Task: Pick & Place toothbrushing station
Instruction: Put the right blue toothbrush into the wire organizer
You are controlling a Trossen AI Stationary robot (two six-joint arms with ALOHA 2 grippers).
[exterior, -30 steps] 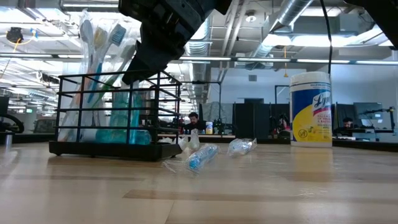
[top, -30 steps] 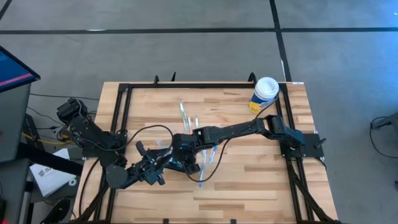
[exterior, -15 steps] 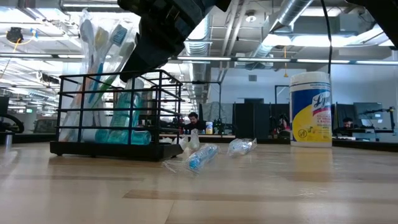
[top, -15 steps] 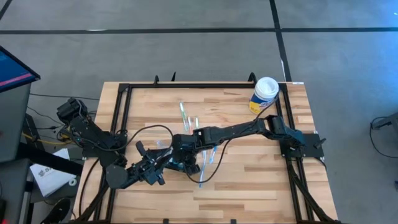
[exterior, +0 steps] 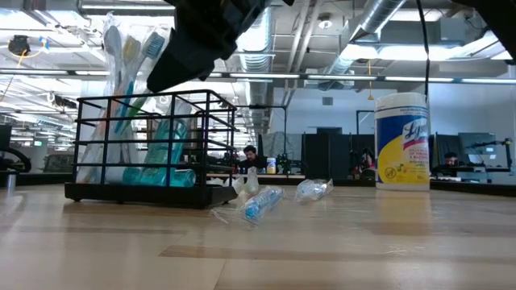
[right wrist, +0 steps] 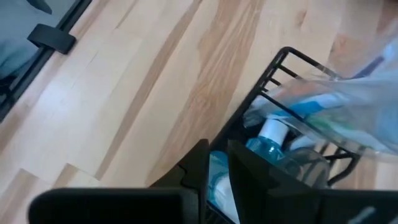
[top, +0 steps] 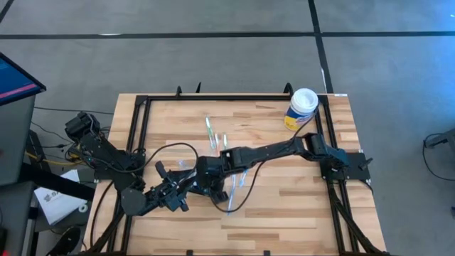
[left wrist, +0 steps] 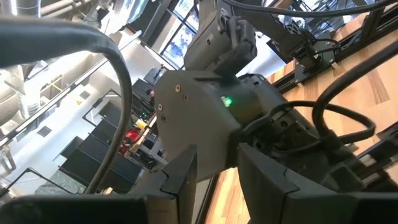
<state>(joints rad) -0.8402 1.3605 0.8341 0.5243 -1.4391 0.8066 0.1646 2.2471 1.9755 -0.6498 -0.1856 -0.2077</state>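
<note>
Black wire toothbrushing station stands at the low view's left, brushes upright inside. The right gripper, fingers drawn narrow, hangs over its rim, seemingly to pinch a wire. The left gripper waits beside it, half open.

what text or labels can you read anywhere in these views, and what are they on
"Ly" in dark blue script, the rest of the word cut off by the curve: on the yellow-and-white wipes canister on the table.
Smaller print and round icons lower on the same canister label: too small to read.
Wrapped toothbrushes in the black wire rack: no readable print.
Nothing else readable in any view.
</note>
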